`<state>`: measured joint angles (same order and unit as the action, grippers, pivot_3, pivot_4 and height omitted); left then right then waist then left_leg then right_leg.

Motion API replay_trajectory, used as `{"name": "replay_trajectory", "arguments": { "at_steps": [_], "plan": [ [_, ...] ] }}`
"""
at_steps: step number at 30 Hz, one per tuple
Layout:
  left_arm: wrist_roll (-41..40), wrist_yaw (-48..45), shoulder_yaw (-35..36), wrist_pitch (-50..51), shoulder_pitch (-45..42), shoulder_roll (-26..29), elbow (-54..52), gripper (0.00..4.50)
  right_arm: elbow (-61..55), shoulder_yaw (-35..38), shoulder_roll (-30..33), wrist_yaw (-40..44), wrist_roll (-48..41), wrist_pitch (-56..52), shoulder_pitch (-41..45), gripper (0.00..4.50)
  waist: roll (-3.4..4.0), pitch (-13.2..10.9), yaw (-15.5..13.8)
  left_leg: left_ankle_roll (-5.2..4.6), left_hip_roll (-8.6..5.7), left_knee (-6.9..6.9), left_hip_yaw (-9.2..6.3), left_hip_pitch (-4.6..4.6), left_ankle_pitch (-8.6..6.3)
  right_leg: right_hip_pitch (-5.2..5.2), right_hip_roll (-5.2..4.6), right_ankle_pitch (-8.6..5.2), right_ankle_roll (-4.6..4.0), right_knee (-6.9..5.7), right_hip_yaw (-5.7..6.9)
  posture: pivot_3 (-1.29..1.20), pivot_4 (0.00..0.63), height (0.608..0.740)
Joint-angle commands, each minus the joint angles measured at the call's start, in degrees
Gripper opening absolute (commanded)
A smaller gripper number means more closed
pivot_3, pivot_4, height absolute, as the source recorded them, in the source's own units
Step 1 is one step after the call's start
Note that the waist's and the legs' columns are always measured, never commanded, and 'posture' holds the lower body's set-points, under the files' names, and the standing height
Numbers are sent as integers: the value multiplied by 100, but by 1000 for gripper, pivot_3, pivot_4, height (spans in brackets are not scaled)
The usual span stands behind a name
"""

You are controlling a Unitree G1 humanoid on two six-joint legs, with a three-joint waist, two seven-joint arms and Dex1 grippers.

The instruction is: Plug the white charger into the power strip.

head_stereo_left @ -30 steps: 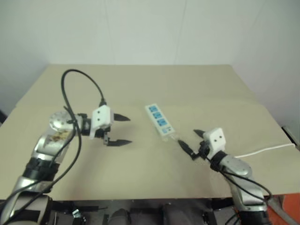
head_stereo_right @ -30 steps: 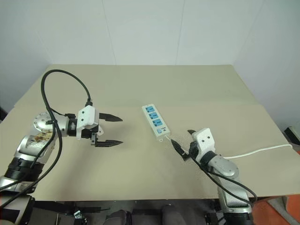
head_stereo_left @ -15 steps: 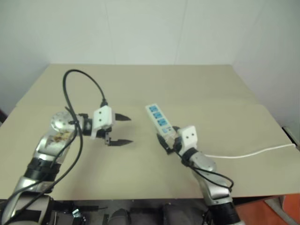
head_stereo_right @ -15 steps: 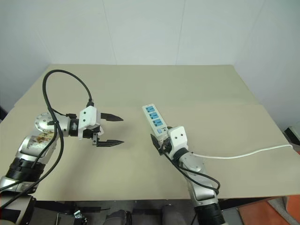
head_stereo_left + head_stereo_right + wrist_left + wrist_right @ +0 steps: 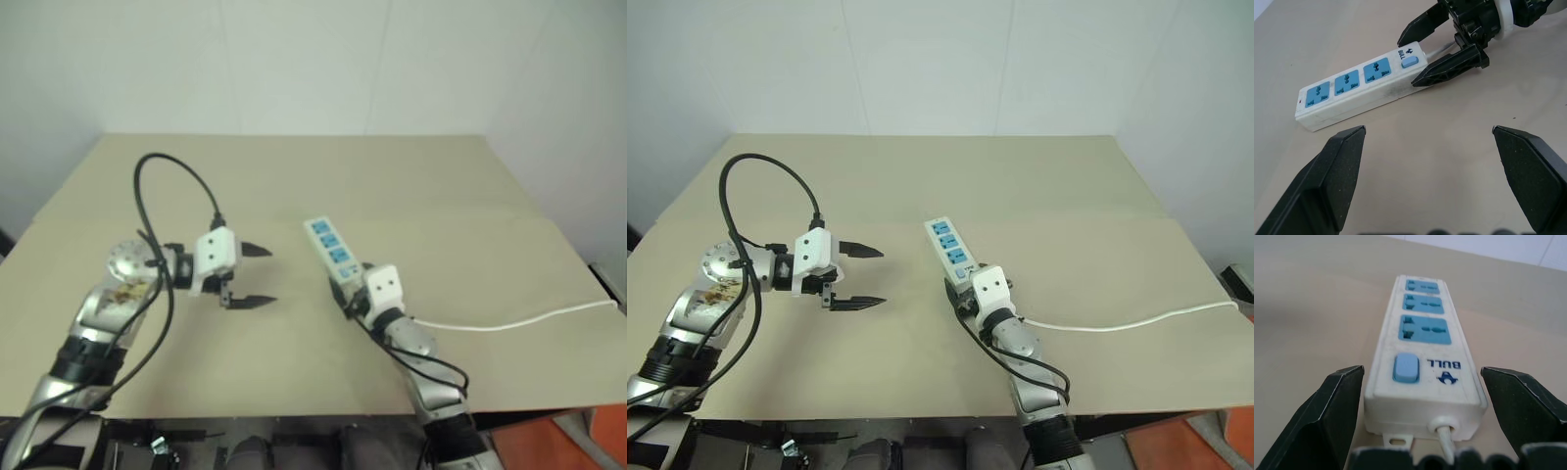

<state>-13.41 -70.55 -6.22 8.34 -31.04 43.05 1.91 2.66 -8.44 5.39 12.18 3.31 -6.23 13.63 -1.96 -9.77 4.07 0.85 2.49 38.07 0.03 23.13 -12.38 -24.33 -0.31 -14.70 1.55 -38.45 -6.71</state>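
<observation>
- "BULL" is showing in blue letters on the strip [image 5: 1425,367], beside its switch [image 5: 1406,367].
- A small blue logo is sitting just under that word.

The two eye views look down from above over the whole tabletop [image 5: 921,176], sharing nearly the same scene (slightly offset sideways). The left wrist view looks low across at the power strip [image 5: 1359,88] from its side; the right wrist view sits close behind the strip's switch end.
</observation>
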Motion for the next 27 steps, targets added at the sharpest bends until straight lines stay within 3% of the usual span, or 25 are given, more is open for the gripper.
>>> {"name": "replay_trajectory", "arguments": {
  "at_steps": [1,15,20,27],
  "plan": [
    [1,49,74,-53,-19,26,-130,4500,-40,70,-56,-12,-88,127,101,4474,0,0,-3,0,0,0,0,0,0,0,0,0,0,0,1,0,150,740],
    [3,106,88,-73,24,11,-136,4500,46,132,-144,33,-220,-15,84,4474,0,0,-4,0,0,0,-1,1,0,0,0,0,0,0,1,0,150,740],
    [-10,98,95,-91,67,33,-144,4500,157,142,-80,140,-295,17,111,3394,0,0,-2,0,0,0,0,-1,0,1,0,0,0,0,1,0,150,740],
    [11,-55,59,-225,18,99,-18,4500,340,150,80,315,-281,162,100,3396,0,0,-3,0,0,0,0,-5,0,5,0,0,0,0,0,0,150,740]
  ]
}}
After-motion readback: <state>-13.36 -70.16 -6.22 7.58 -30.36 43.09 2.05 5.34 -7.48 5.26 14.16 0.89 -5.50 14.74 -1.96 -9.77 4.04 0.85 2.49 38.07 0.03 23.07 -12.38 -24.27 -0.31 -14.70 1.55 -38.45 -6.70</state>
